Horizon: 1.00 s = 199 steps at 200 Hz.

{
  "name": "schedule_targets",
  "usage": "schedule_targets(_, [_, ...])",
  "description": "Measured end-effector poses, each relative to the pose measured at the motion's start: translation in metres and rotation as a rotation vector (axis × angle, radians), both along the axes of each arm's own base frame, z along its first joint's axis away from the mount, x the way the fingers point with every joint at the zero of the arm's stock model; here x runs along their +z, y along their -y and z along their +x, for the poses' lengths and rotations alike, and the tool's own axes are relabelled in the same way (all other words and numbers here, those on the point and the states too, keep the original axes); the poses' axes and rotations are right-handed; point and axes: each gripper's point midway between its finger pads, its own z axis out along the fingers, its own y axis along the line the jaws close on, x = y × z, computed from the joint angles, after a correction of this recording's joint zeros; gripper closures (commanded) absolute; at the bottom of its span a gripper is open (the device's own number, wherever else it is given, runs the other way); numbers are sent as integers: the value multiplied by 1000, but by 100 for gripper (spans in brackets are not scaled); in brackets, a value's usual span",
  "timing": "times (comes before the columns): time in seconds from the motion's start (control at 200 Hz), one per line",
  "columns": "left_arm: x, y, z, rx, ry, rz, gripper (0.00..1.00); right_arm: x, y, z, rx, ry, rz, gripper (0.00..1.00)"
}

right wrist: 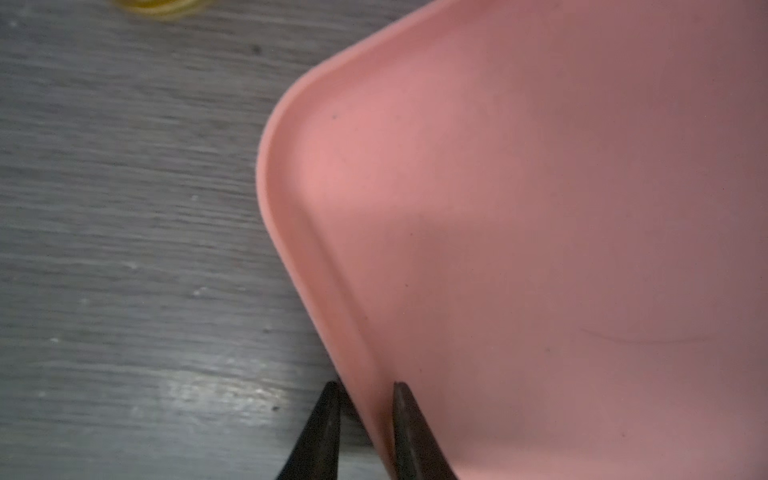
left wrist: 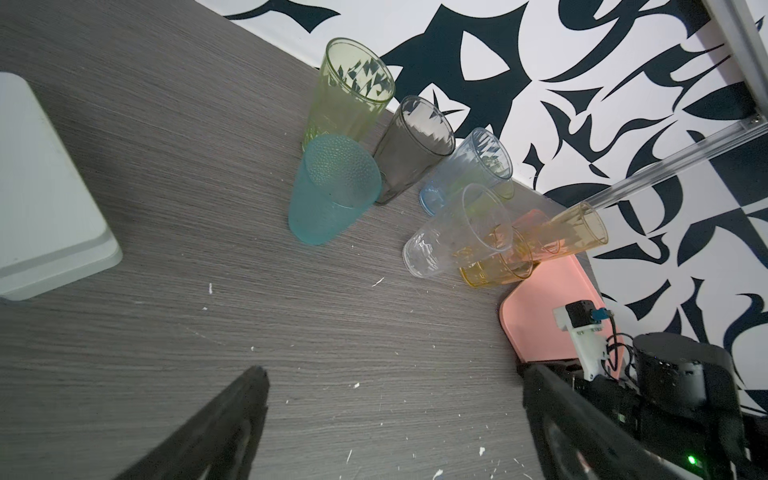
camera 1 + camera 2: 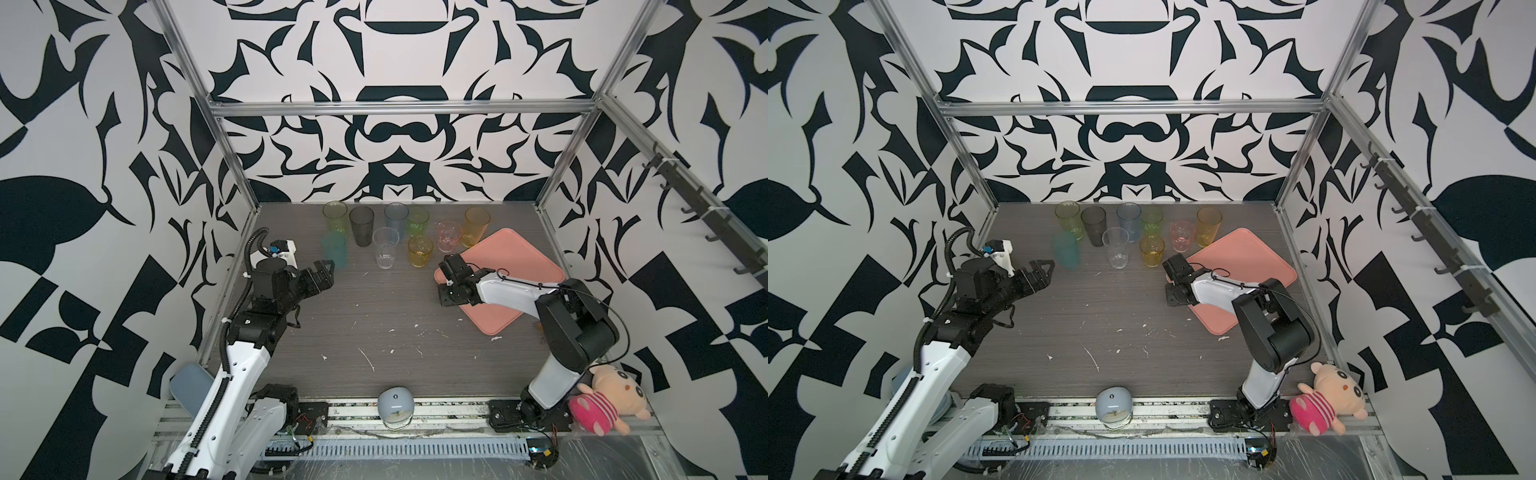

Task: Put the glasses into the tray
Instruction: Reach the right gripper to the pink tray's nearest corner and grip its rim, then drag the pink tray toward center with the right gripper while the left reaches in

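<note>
While the glasses (image 3: 361,226) all stood upright on the table (image 3: 374,324), clustered near its far edge, the tray (image 3: 515,259) lay askew just to their right. The orange glass (image 3: 476,226) and the pink glass (image 3: 449,237) stood just beside its far corner. The teal glass (image 3: 333,249), leftmost of the cluster, showed blurred in both top views, and the clear glass (image 3: 385,249) and the amber glass (image 3: 420,251) stood to its right. The right end effector (image 1: 363,384) pointed down at the tray's rim, one finger on the table side and one inside the rim, narrowly apart; whether they pinched the rim I could not tell. The left end effector (image 3: 330,272) hung released, jaws wide, near the teal glass but apart from it. A small white mark on the left arm (image 3: 249,357) and a mark on the dome-shaped gadget (image 3: 396,405) at the table's near edge were too small to read
</note>
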Motion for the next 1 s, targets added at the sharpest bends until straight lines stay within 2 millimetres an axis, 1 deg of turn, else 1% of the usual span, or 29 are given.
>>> schedule_targets(0.11, [0, -2, -2, 4, -2, 7, 1, 0, -21, 3, 31, 20, 2, 76])
schedule_targets(0.24, [2, -2, -2, 4, 0, 8, 1, 0, -40, 8, 54, 42, -7, 77])
schedule_targets(0.345, [1, -2, -3, 4, -4, 9, 1, 0, -55, 6, 72, 57, -4, 78])
schedule_targets(0.53, [0, -2, -3, 4, -7, 9, 0, 1, -85, -4, 99, 79, 44, 79])
schedule_targets(0.63, [-1, -2, -3, 10, -12, 9, 1, 2, -105, -12, 122, 87, 84, 79])
schedule_targets(0.8, [-7, -3, -3, 18, -39, 6, 1, 3, -139, -27, 160, 94, 161, 80])
schedule_targets(0.89, [-9, -2, -3, 22, -53, -6, 1, 4, -155, -33, 174, 95, 207, 83])
schedule_targets(0.995, [-16, 0, -2, 17, -83, -22, 0, 5, -172, -38, 183, 97, 249, 82])
